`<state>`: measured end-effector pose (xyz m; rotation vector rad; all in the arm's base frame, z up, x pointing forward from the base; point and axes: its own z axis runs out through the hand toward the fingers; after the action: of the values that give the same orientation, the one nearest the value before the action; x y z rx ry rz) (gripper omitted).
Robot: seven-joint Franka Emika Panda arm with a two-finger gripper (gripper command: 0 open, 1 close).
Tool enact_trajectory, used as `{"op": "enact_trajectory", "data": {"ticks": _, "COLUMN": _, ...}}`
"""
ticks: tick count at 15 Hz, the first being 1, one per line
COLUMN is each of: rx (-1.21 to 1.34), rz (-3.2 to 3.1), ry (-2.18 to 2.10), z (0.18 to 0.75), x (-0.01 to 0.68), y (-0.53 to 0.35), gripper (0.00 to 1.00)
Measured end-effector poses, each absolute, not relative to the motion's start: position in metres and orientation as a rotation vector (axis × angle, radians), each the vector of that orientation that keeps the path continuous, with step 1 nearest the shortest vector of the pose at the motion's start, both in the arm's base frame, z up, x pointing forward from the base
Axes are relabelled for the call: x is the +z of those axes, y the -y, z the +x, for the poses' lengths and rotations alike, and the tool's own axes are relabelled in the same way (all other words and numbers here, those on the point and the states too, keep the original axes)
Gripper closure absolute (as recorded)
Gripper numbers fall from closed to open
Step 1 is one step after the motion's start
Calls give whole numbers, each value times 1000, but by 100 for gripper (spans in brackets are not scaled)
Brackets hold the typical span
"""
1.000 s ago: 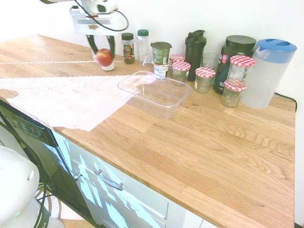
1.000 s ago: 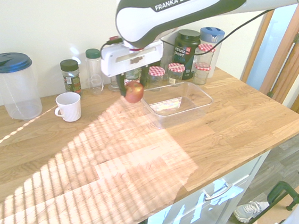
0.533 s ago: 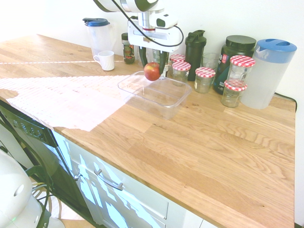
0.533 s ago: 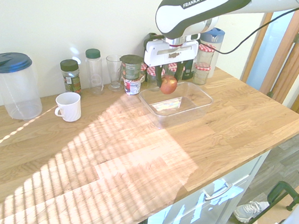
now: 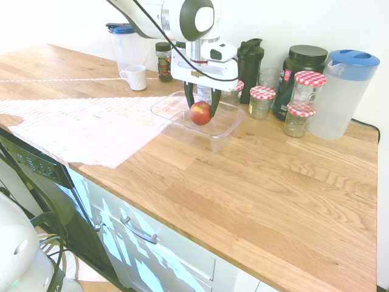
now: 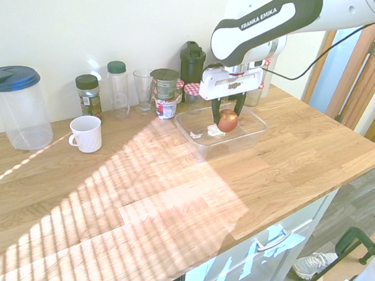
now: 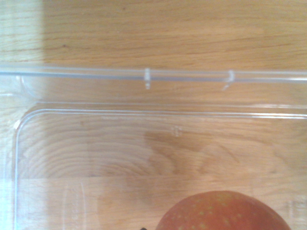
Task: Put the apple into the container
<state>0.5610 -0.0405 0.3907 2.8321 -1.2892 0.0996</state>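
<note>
Wrist view: apple (image 7: pixel 218 212) showing cut off at the frame edge, above container (image 7: pixel 144 74) floor. End effector (image 5: pixel 201 114) is gripping apple (image 5: pixel 200 113) inside container (image 5: pixel 214 132), sitting on sunlit wooden table (image 5: pixel 273 182).

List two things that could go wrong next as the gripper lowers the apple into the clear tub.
1. The gripper holds the apple inside the container; released above the floor, it may bounce or roll.
2. The tub looks light and nothing pins it, so a finger catching its wall might shove it toward the jars close behind.
</note>
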Motion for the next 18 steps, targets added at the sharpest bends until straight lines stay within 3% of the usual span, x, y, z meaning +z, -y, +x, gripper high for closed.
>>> {"op": "enact_trajectory", "data": {"ticks": 3, "rx": 156, "rz": 2850, "ry": 1277, "z": 569, "x": 379, "y": 29, "gripper": 100}}
{"op": "enact_trajectory", "data": {"ticks": 4, "rx": 148, "rz": 2845, "ry": 1281, "z": 570, "x": 373, "y": 28, "gripper": 0}}
{"op": "enact_trajectory", "data": {"ticks": 14, "rx": 150, "rz": 2827, "ry": 1281, "z": 572, "x": 371, "y": 23, "gripper": 0}}
{"op": "enact_trajectory", "data": {"ticks": 18, "rx": 180, "rz": 2828, "ry": 1289, "z": 575, "x": 410, "y": 24, "gripper": 0}}
